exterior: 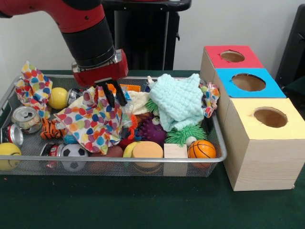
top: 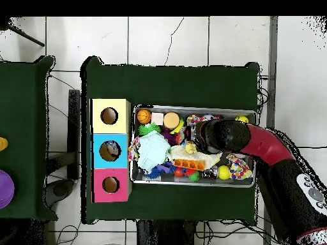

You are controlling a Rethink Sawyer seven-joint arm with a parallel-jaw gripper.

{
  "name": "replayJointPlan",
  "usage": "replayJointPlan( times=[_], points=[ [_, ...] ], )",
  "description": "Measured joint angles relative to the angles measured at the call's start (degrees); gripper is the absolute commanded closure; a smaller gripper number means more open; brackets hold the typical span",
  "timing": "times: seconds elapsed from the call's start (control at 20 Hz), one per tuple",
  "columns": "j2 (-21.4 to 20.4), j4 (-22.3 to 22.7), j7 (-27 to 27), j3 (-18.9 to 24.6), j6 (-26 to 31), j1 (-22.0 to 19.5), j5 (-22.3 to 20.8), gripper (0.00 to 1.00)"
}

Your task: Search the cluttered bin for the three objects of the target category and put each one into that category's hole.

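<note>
The silver wire-mesh bin [exterior: 217, 125] is packed with cloths, balls, cans and toys. My gripper [exterior: 117, 102] reaches down into its middle, fingers [exterior: 108, 95] a small gap apart, tips at the upper edge of a polka-dot cloth [exterior: 90, 125] that stands tented beside them. The cloth's edge is pinched between the fingers. The red-topped box with its round hole [exterior: 232, 56] is the far box at the right and looks empty. In the overhead view the arm [top: 255, 141] covers the gripper above the bin [top: 191, 183]; the red box's hole [top: 110, 184] shows at the left.
The blue-topped box [exterior: 249, 82] and yellow-topped box [exterior: 270, 117] stand beside the red one. A mint knitted cloth [exterior: 178, 102], another polka-dot cloth [exterior: 32, 88], a can [exterior: 26, 118], a basketball [exterior: 201, 149], a soccer ball [exterior: 74, 152] and yellow balls fill the bin.
</note>
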Motion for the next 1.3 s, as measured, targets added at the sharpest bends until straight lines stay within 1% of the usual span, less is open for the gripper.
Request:
replayJointPlan(
  times=[0.35,0.45,0.5,0.6,0.65,0.8,0.85,1.15,1.3],
  points=[
    [0.4,0.1,0.0,-0.5,-1.5,-0.5,2.1,1.00],
    [0.4,0.3,0.1,-0.9,-2.5,-0.5,2.9,1.00],
    [0.3,0.6,0.3,-1.5,-3.9,-0.5,3.5,1.00],
    [0.3,0.7,0.3,-1.9,-5.0,-0.5,3.6,1.00],
    [0.3,0.6,0.4,-3.2,-7.8,-0.3,3.6,0.00],
    [0.3,0.7,0.4,-3.7,-9.0,-0.3,3.7,0.00],
    [0.3,0.6,0.4,-4.5,-10.5,-0.3,3.7,0.00],
    [0.1,0.6,0.4,-7.1,-13.9,0.1,3.8,0.00],
    [-1.0,0.7,0.4,-9.0,-15.3,0.9,4.4,0.00]
  ],
)
